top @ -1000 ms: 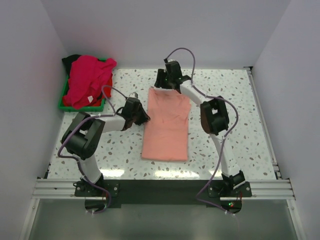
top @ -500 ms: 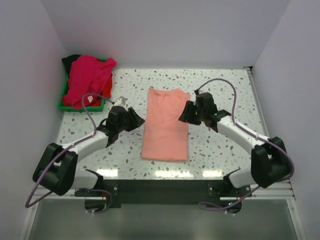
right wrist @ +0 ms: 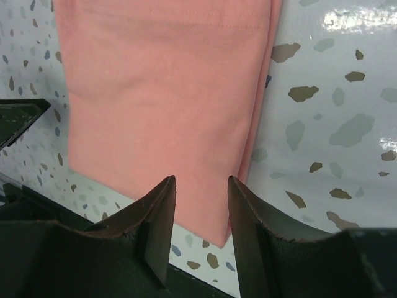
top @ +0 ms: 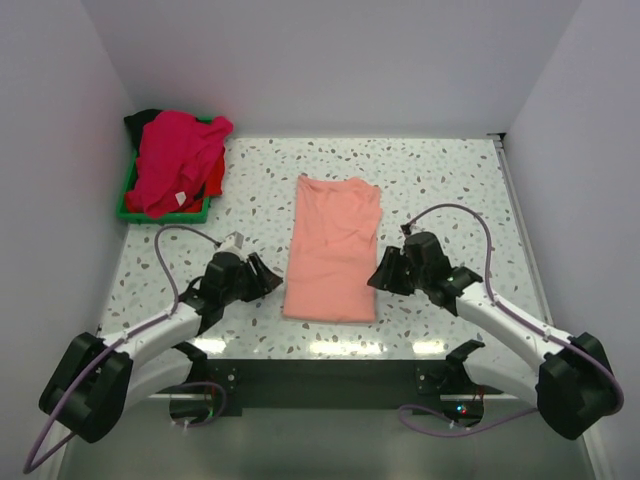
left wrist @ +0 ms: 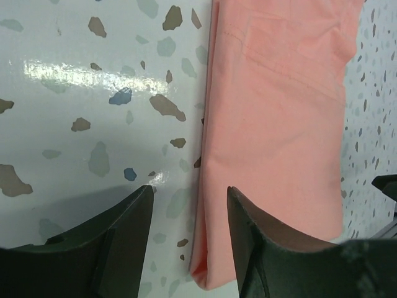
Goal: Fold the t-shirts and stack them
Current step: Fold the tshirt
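Salmon-pink t-shirt point(top: 335, 250) lies flat, folded into a long rectangle, in the middle of the speckled tabletop point(top: 450, 180), and I'm low on both sides of its near end. My left fingers point(top: 264, 278) sit just beside its left edge, spread apart, gripping nothing. From the left wrist, the shirt's folded edge runs up past the gap between them, with bare tabletop on the other side. My right fingers point(top: 382, 277) are across at the right edge, near the close corner. They're parted too, with nothing pinched. In the right wrist view, a corner of the pink cloth shows just beyond that gap. Whether either set of tips touches the fabric, I can't tell. Over at the far left corner, well apart from me, the green tray point(top: 125, 208) holds a heap. A magenta-pink t-shirt point(top: 175, 155) is on top, a red t-shirt point(top: 213, 178) shows at its right side, and a black t-shirt point(top: 143, 118) peeks out at the back.
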